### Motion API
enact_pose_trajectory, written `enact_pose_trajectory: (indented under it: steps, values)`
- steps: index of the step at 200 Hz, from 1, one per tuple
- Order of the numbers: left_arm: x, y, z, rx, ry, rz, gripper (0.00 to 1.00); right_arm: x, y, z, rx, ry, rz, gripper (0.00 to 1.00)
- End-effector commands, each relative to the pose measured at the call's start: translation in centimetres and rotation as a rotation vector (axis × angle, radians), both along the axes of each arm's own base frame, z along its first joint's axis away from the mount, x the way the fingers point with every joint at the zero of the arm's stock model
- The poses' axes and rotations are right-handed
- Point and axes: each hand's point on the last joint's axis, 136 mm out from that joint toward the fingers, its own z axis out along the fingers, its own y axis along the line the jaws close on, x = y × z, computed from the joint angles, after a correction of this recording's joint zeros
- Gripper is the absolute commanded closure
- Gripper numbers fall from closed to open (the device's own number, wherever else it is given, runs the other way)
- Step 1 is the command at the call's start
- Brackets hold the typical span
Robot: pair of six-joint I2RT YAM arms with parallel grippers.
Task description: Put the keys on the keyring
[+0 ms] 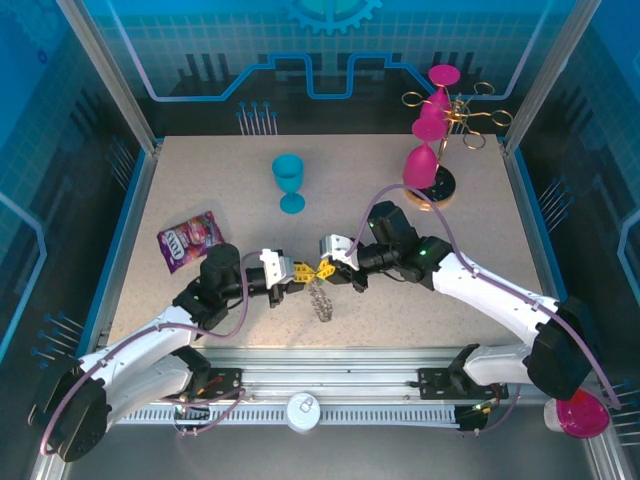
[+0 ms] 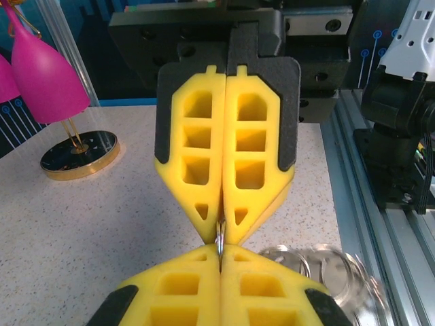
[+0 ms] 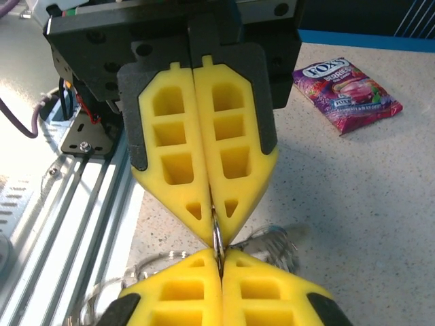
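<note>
Near the middle of the near edge of the speckled beige worktop [image 1: 190, 185], the left gripper [image 1: 298, 270] and the right gripper [image 1: 336, 262] are meeting tip to tip, and the yellow-padded jaws of both are pressing fully closed. In both wrist views a thin sliver of grey metal [image 2: 220, 239] is standing on edge in the seam, with each pair of jaws nipping it from opposite ends. I cannot tell whether it is part of a key or of the loop. The dark grey, chain-edged metal keyring [image 1: 320, 300] is hanging from that pinch. Its long axis is running crosswise to the line of the two arms, and it is hanging in the air about equally close to both. Blurred shiny rounded pieces [image 2: 326, 272], probably rings of the hanging bunch, are swinging just below the tips. The surface around is leaving room: the blue plastic goblet [image 1: 289, 182] and the purple sweet packet [image 1: 188, 242] are sitting well apart.
</note>
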Motion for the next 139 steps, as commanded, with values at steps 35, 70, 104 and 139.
enact_pose_trajectory:
  steps: [35,70,104,139]
  values:
    - [0.3,0.0,0.3,0.031,-0.029,0.004,0.87,-0.2,-0.1,0.5,-0.076,-0.03,0.037,1.0]
    - [0.6,0.1,-0.5,0.088,-0.02,0.02,0.83,-0.8,0.1,-0.8,-0.224,-0.045,0.075,1.0]
    - [0.6,0.2,-0.9,0.121,-0.015,0.019,0.84,-1.1,0.4,-1.4,-0.325,-0.06,0.111,1.0]
    - [0.6,0.2,-1.2,0.139,-0.008,0.018,0.9,-1.7,1.4,-0.9,-0.351,-0.072,0.15,1.0]
